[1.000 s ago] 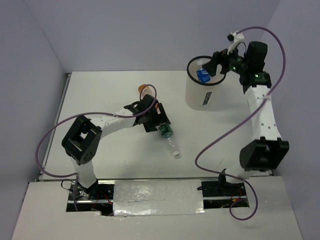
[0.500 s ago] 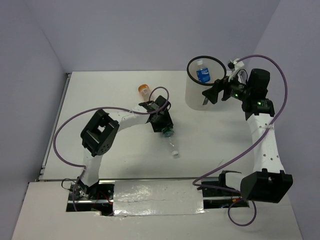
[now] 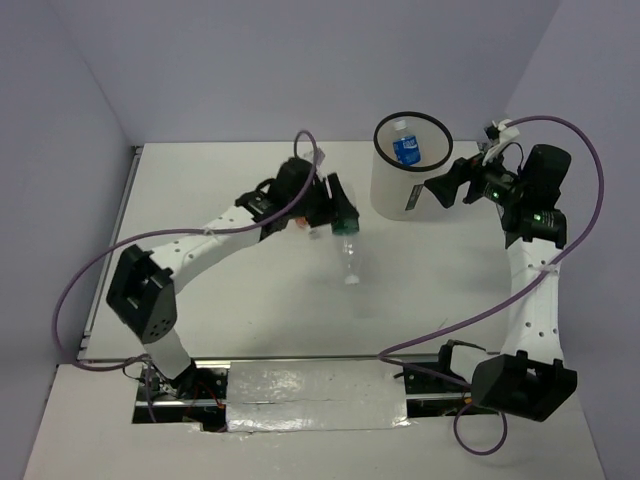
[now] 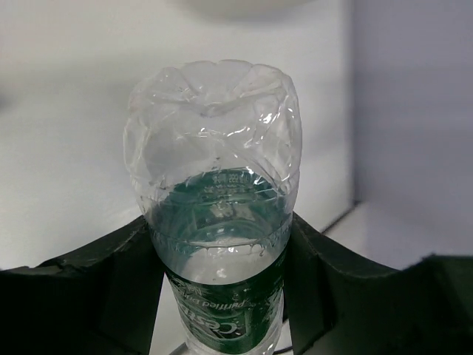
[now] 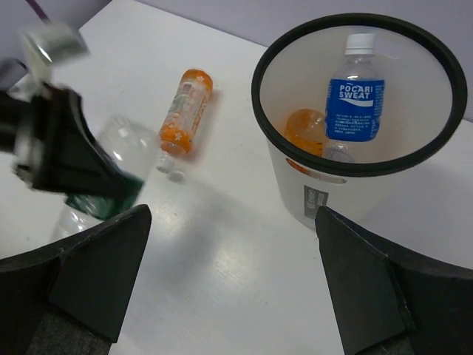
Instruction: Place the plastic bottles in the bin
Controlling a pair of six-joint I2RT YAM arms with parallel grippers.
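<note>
My left gripper is shut on a clear bottle with a green label, holding it in the air with the cap end pointing down. An orange bottle lies on the table behind it. The white bin with a black rim stands at the back right. Inside it are a blue-labelled bottle and an orange one. To the right of the bin, my right gripper hangs open with nothing in it.
The white table ends in a metal rail on the left. A purple cable loops low over the table on the right. Grey walls close in the back and both sides.
My left gripper shut on the green-labelled bottle and lifted it off the table, up and toward the bin. The right gripper drew back rightward.
</note>
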